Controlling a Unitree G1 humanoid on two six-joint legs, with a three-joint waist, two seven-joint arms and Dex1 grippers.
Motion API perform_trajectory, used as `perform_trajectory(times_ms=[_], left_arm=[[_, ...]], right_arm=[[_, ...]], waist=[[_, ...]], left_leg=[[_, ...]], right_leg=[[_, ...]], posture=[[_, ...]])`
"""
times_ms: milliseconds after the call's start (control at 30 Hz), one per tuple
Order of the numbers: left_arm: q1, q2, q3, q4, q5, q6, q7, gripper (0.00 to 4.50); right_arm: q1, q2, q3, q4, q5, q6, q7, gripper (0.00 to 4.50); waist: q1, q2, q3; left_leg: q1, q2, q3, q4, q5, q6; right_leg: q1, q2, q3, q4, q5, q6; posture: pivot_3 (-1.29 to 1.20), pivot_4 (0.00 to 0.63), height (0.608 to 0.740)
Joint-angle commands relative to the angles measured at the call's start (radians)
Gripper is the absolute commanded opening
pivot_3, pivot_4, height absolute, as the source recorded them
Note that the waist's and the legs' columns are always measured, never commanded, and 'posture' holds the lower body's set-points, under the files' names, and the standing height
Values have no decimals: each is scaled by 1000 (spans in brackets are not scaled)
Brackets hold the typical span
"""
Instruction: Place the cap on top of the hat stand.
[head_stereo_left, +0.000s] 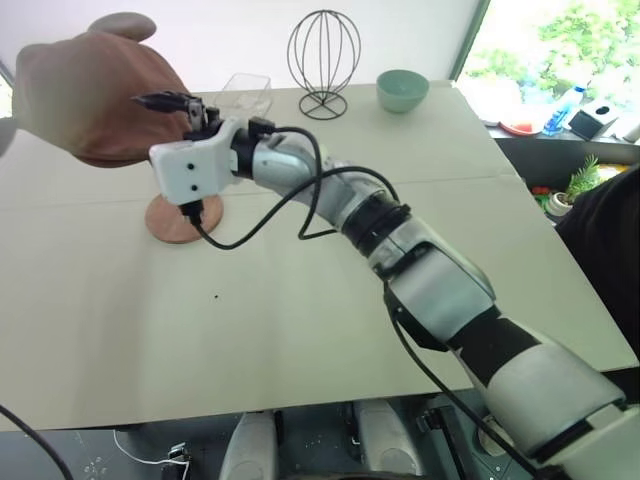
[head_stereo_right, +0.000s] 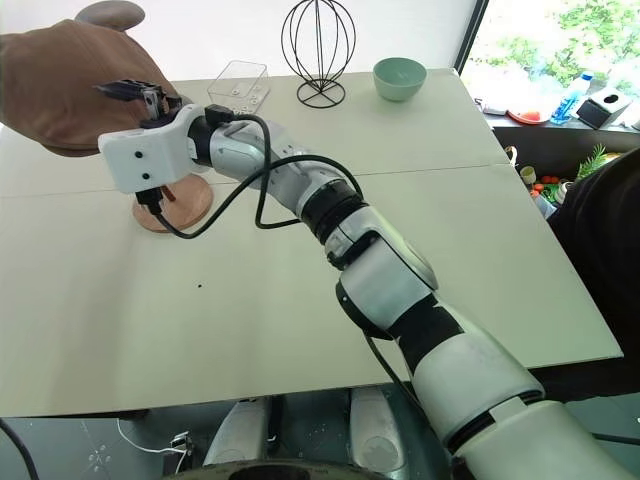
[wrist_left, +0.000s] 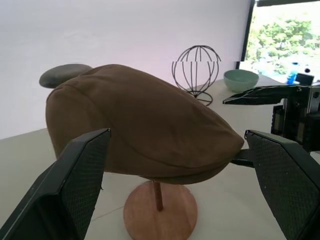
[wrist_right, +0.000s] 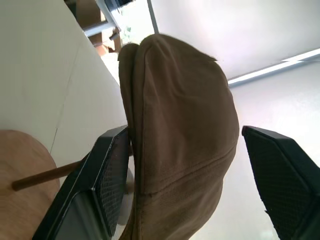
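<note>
At upper left of the head views, the cap (head_stereo_left: 90, 85) sits over the hat stand (wrist_left: 160, 212). The right gripper (head_stereo_left: 168, 103) has its jaws apart at the brim; the left gripper (wrist_left: 180, 185) is spread wide, holding nothing. Risk: a finger snagging fabric could drag the cap off. The clear box (head_stereo_left: 246, 92) holds small white items; the green bowl (head_stereo_left: 402, 89) looks empty.
</note>
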Motion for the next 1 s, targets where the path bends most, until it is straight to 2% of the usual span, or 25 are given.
perform_trajectory(times_ms=[33, 167, 400, 500, 700, 800, 867, 1000], left_arm=[[-46, 47, -49, -13, -22, -37, -11, 4500], [-35, 79, -106, -24, -3, -78, -95, 4500], [-10, 147, -209, -9, 86, -214, -256, 4500], [10, 170, -271, -4, 179, -327, -316, 4500], [52, 204, -419, 9, 460, -667, -368, 4500], [38, 193, -497, -3, 579, -813, -331, 4500], [24, 174, -537, -10, 631, -882, -306, 4500], [-7, 139, -626, -4, 758, -1013, -228, 4500]], right_arm=[[51, -40, -19, -167, 55, 7, 93, 3600], [177, -121, -37, -376, 127, 66, 224, 3600], [333, -301, -132, -719, 370, 317, 499, 3600], [355, -369, -223, -835, 539, 569, 597, 4461], [300, -572, -424, -1004, 956, 1272, 753, 4461], [243, -649, -519, -999, 1129, 1564, 752, 4461], [223, -677, -553, -988, 1193, 1662, 746, 4461], [226, -702, -570, -1006, 1233, 1701, 726, 4461]], waist=[[1, 0, 0], [0, 0, 0], [1, 1, 1], [1, 1, 1], [15, 3, 2], [25, 7, 4], [25, 7, 4], [25, 7, 4]], left_leg=[[0, 0, 0, 0, 0, 0], [0, 0, 0, 0, 0, 0], [0, 1, 1, 0, 0, 0], [0, 1, 1, 1, 0, 0], [0, 1, 2, 1, 0, 0], [0, 1, 3, 1, 0, 0], [0, 2, 3, 1, 0, 1], [0, 2, 3, 1, 0, 1]], right_leg=[[0, 0, 0, 0, 0, 0], [0, 1, 0, 0, 0, 0], [0, 1, 0, 0, 0, 0], [0, 1, 0, 0, 0, 0], [0, 1, 0, 0, 0, -1], [0, 1, 0, -1, -1, -4], [0, 1, 0, -1, -2, -4], [0, 1, 0, -1, -2, -4]], posture=[[0, 150, 740], [0, 150, 740], [0, 150, 740], [0, 150, 740], [0, 150, 740], [0, 150, 740], [0, 150, 740], [0, 150, 740]])
